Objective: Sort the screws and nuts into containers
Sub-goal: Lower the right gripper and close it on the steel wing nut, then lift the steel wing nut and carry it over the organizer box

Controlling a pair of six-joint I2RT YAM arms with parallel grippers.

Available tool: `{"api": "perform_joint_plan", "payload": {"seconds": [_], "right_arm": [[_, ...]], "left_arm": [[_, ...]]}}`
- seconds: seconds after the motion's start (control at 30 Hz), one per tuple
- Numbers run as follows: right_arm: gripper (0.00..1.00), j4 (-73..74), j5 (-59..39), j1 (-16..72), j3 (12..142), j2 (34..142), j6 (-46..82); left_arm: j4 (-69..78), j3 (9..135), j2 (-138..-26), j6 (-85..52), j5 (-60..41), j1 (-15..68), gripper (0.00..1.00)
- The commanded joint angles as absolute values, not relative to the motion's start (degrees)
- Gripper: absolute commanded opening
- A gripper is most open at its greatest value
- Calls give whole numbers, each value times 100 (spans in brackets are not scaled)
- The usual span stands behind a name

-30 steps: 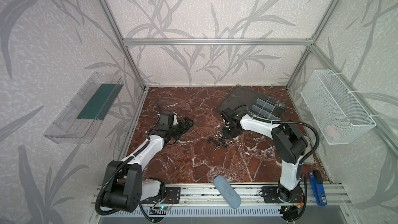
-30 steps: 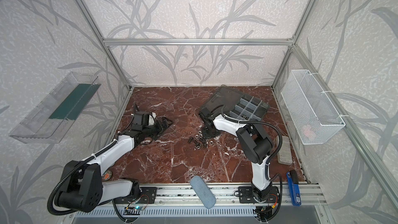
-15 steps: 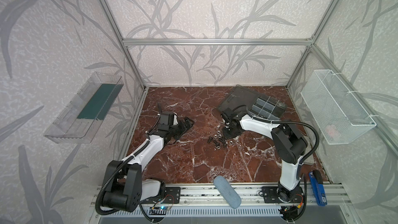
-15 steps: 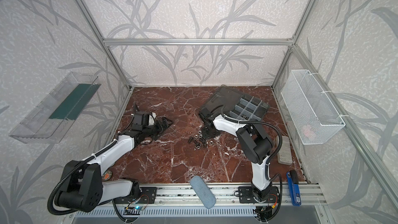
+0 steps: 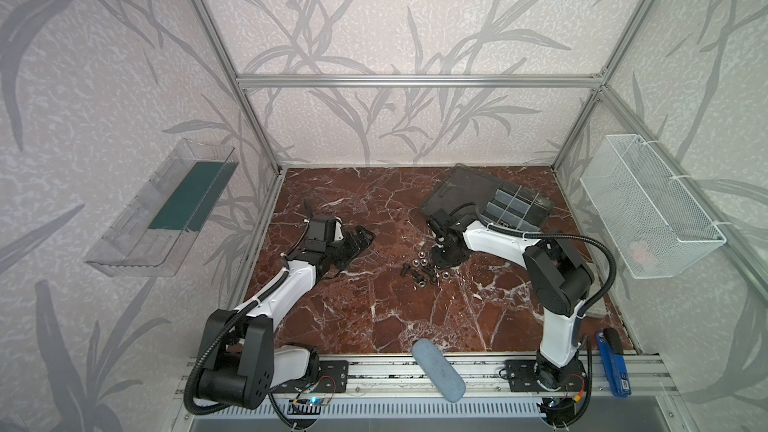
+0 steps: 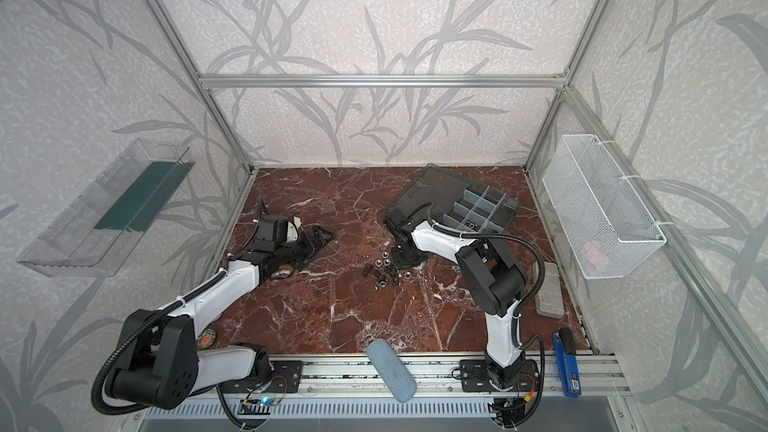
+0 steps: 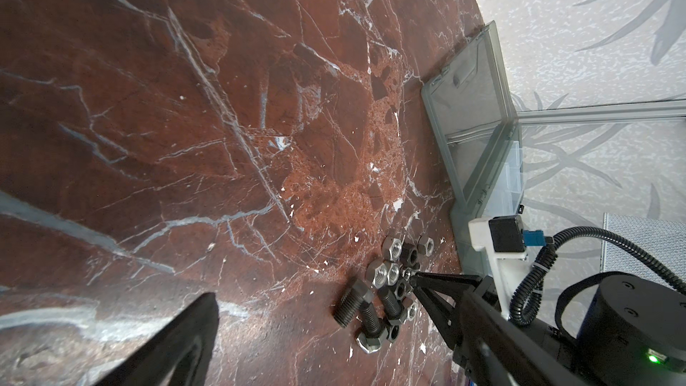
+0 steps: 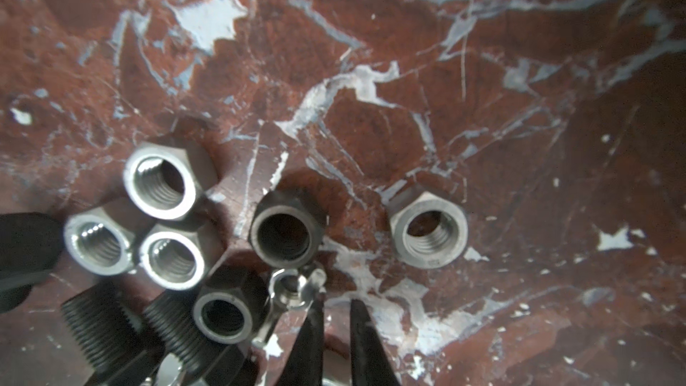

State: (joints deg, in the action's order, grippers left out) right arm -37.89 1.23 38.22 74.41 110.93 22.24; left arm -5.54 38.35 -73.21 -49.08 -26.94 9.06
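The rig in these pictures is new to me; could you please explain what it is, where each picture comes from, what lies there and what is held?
Two robot arms with grippers stand at a marble table. The top views look down from overhead; each wrist view comes from a camera on an arm. Black screws and silver nuts lie heaped mid-table, near an open box. The right gripper points into the heap, jaws slightly apart, holding nothing. The left gripper, off to the side, seems open and empty.
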Motion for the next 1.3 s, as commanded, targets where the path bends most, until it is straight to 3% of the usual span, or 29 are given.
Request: {"api": "perform_joint_plan", "payload": {"seconds": [0.0, 0.67, 1.27], "right_arm": [[20, -3991, 227, 3841, 7528, 11027, 2171], [28, -3765, -125, 3833, 7681, 10788, 2493], [28, -3560, -115, 3832, 7737, 11314, 2805]], "left_arm": [[-539, 3779, -7227, -4856, -2707, 923, 100], [-517, 3779, -7292, -4827, -2733, 923, 100], [-616, 3838, -7335, -4729, -2707, 913, 99]]}}
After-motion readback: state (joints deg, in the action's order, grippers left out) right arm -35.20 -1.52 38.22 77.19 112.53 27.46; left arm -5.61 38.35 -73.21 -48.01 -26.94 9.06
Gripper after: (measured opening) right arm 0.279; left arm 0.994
